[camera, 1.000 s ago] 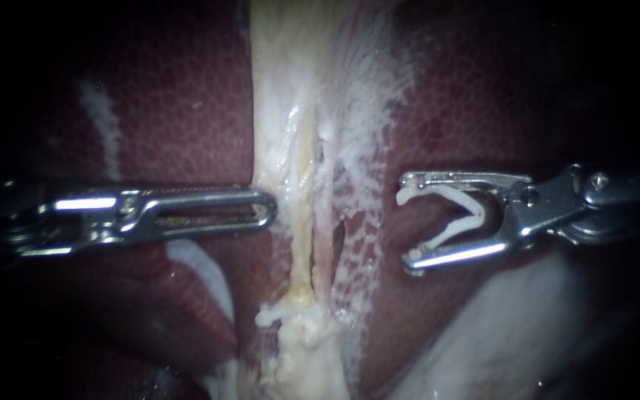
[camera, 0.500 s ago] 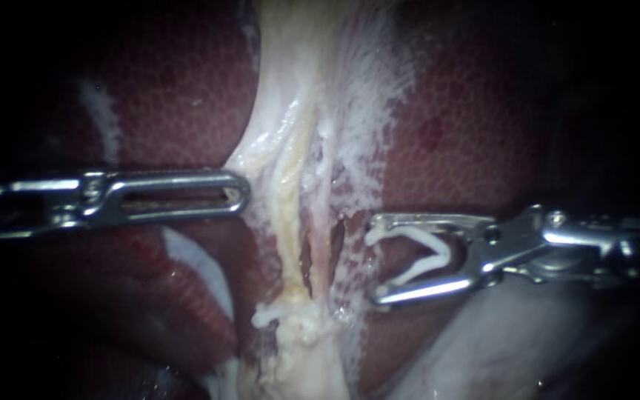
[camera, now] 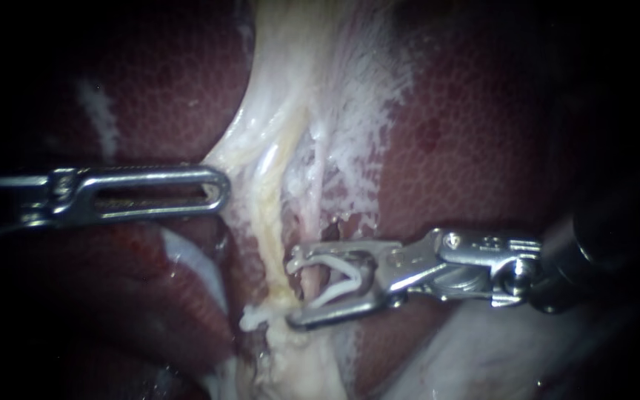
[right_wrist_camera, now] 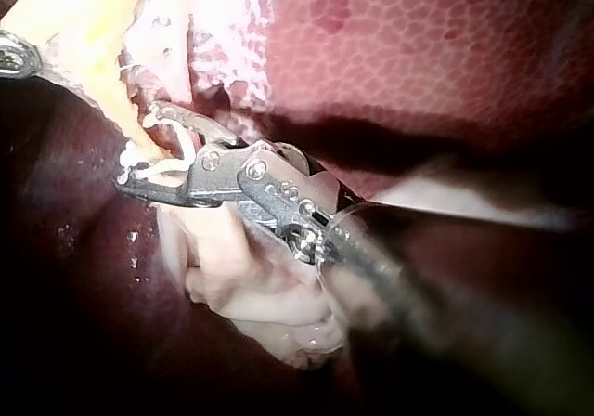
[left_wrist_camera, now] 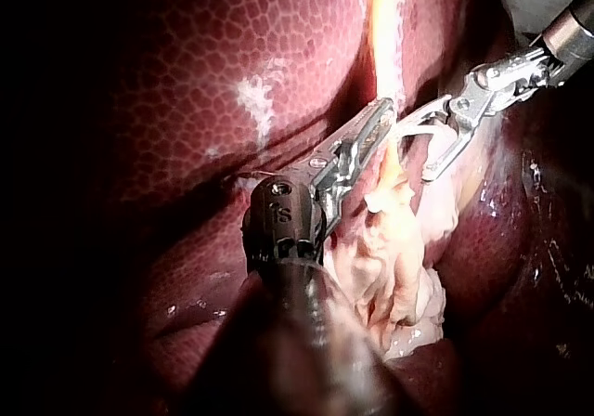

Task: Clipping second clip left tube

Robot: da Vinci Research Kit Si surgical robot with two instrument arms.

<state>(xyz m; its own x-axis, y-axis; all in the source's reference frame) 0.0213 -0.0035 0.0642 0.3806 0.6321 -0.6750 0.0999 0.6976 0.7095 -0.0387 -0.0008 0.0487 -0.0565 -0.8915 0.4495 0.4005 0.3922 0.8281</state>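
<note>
Now the white clip (camera: 350, 280) was nearly at the left tube (camera: 270, 230).
Within the last second my right instrument (camera: 292, 290) had slid in, jaws spread wide and holding the clip between them. The left tube lay just off their tips, seemingly not yet between the clip's arms, above the lower clip (camera: 255, 317). Beyond, my left instrument (camera: 220, 194), clamped on pale tissue (camera: 238, 148), had drawn it leftwards across the liver (camera: 468, 133).

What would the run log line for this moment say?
left instrument: shut on pale tissue | right instrument: holds open clip just short of tube | clip not closed
</note>
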